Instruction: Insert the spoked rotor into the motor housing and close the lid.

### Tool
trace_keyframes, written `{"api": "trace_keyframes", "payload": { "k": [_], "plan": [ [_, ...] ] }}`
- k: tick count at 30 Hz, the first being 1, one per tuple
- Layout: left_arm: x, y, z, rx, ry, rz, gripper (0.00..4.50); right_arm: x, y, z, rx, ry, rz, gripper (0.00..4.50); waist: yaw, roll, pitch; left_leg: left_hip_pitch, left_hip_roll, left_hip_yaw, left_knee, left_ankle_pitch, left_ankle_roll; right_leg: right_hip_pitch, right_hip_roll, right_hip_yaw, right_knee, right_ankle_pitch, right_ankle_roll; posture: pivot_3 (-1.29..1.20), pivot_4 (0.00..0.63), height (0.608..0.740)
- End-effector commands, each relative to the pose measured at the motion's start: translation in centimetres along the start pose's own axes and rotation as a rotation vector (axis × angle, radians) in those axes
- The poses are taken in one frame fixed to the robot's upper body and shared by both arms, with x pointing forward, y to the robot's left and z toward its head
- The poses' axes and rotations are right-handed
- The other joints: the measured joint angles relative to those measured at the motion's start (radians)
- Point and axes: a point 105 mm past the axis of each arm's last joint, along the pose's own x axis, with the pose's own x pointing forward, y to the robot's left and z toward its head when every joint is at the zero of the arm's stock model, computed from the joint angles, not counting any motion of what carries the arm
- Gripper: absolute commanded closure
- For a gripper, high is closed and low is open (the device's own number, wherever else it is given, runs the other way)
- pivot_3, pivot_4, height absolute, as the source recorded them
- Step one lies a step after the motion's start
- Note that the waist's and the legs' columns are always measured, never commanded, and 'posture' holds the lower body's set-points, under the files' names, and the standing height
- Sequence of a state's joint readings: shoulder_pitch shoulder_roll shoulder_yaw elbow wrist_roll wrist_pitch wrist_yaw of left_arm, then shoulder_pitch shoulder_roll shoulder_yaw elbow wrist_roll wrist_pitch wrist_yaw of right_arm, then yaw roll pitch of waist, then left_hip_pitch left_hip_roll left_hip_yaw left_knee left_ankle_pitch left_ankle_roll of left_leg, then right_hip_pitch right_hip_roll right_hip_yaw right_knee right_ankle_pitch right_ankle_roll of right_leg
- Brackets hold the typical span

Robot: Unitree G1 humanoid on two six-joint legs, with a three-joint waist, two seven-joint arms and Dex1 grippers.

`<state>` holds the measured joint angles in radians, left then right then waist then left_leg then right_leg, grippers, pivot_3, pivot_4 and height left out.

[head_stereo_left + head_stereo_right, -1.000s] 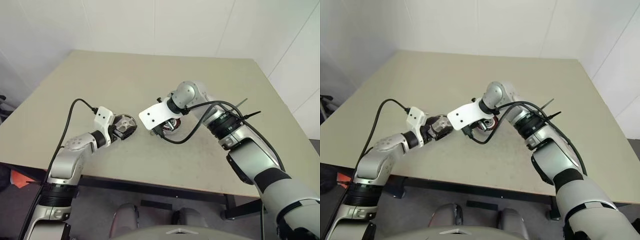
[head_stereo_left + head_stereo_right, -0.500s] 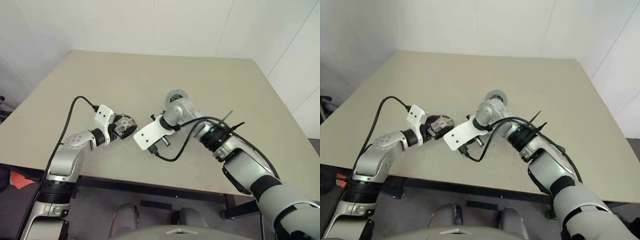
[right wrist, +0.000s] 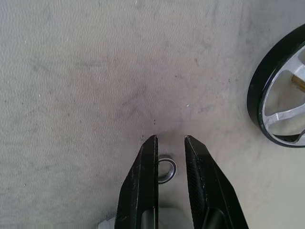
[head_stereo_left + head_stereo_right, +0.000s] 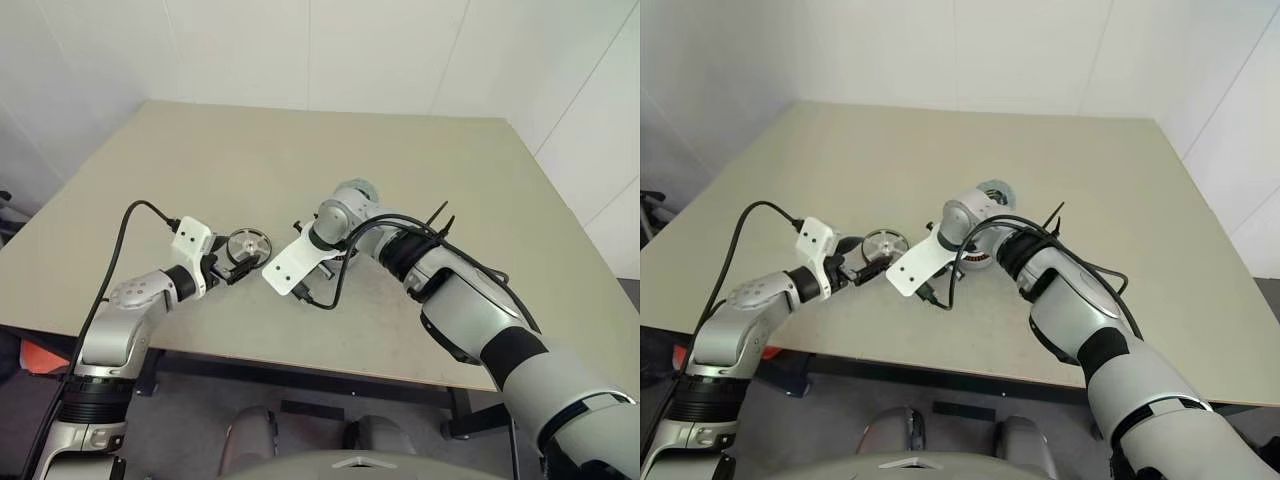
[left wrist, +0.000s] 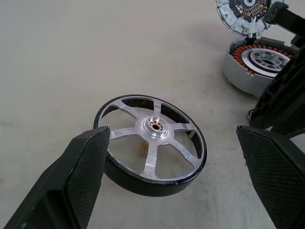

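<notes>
Silver spoked rotor (image 5: 151, 138) flat on bench (image 4: 250, 150), freed; left claw (image 5: 176, 179) spread. Right claw (image 3: 170, 160), lowered, narrowly parted over tiny ring (image 3: 166, 168). Motor housing (image 5: 259, 64) unfilled.

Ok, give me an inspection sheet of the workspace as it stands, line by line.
Surface: beige table, lightly scuffed.
Job's things: spoked rotor lying flat on the table; motor housing beyond it, open, copper windings showing, its lid raised behind it.
Clutter: tiny thin ring on the table.
Hands: left hand open, fingers either side of the rotor; right hand pointing down at the ring, fingers narrowly apart, holding nothing.
Cables: black cable looping on the left arm, more on the right.
Surroundings: white walls.
</notes>
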<state>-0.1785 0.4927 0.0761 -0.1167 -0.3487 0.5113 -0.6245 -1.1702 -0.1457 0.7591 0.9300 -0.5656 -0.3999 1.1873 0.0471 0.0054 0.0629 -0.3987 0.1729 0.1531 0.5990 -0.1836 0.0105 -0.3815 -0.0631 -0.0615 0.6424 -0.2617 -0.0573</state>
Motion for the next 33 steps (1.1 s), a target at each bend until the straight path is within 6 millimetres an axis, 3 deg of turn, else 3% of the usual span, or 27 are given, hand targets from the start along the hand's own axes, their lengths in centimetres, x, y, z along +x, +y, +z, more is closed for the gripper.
{"api": "trace_keyframes", "payload": {
  "k": [1,10,28,32,33],
  "plan": [
    [-0.5,0.1,1.4,0.038,-0.041,0.010,0.00,-1.1,-0.7,-0.5,-0.050,0.035,-0.005,3.59,0.000,0.000,0.000,0.000,0.000,0.000,0.000,0.000,0.000,0.000,0.000,0.000,0.000,0.000,0.000,0.00,0.000,0.740],
    [0.0,-0.2,1.5,0.038,-0.045,-0.002,0.00,-1.9,-0.5,-1.1,-0.092,0.061,0.021,3.59,-0.002,0.000,0.000,0.000,0.001,0.000,0.000,0.000,0.000,0.000,0.000,0.000,0.000,0.000,0.000,0.00,0.000,0.740],
    [-0.2,-0.1,1.5,0.037,-0.044,0.007,0.00,-1.0,-0.3,-1.4,-0.097,0.094,0.052,3.59,-0.002,0.000,0.000,0.000,0.004,0.000,0.004,0.000,0.000,0.000,0.003,0.000,0.001,0.001,-0.002,0.00,0.000,0.740],
    [-0.2,0.0,1.5,0.038,-0.046,0.011,0.00,-0.7,0.2,-1.6,-0.120,0.104,0.082,4.45,-0.002,0.000,0.000,0.000,0.006,0.000,0.004,0.000,0.000,0.001,0.005,0.000,0.001,0.002,-0.003,0.00,0.000,0.740],
    [-0.2,0.0,1.5,0.037,-0.046,0.011,0.00,-0.7,0.4,-1.6,-0.125,0.104,0.090,4.45,-0.002,0.001,0.000,0.001,0.006,0.000,0.004,0.000,-0.001,0.001,0.005,0.000,0.001,0.002,-0.003,0.00,0.000,0.740]
  ]
}}
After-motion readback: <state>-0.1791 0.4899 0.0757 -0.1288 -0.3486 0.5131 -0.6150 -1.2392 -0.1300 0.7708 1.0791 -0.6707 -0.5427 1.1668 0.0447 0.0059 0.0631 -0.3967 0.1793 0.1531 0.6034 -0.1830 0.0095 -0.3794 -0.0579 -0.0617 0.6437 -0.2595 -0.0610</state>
